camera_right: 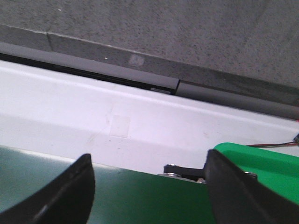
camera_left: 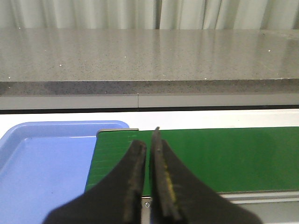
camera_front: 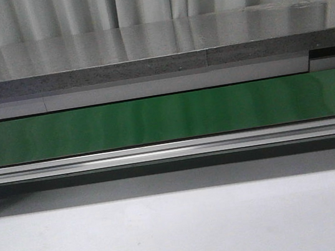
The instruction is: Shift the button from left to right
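Above matte green belt (camera_left: 224,156), tapered black left hand (camera_left: 148,147)

Pale pleated curtains (camera_front: 136,1) behind; grey speckled counter (camera_front: 143,47); white tabletop (camera_front: 172,238).

Your right gripper (camera_right: 149,186) with its black fingers (camera_right: 70,191) spread wide apart and nothing between them, dark green conveyor belt (camera_right: 140,198) below, bright green plastic part (camera_right: 266,168) beside one finger, white ledge (camera_right: 140,116) beyond, grey speckled countertop (camera_right: 163,28) behind it.
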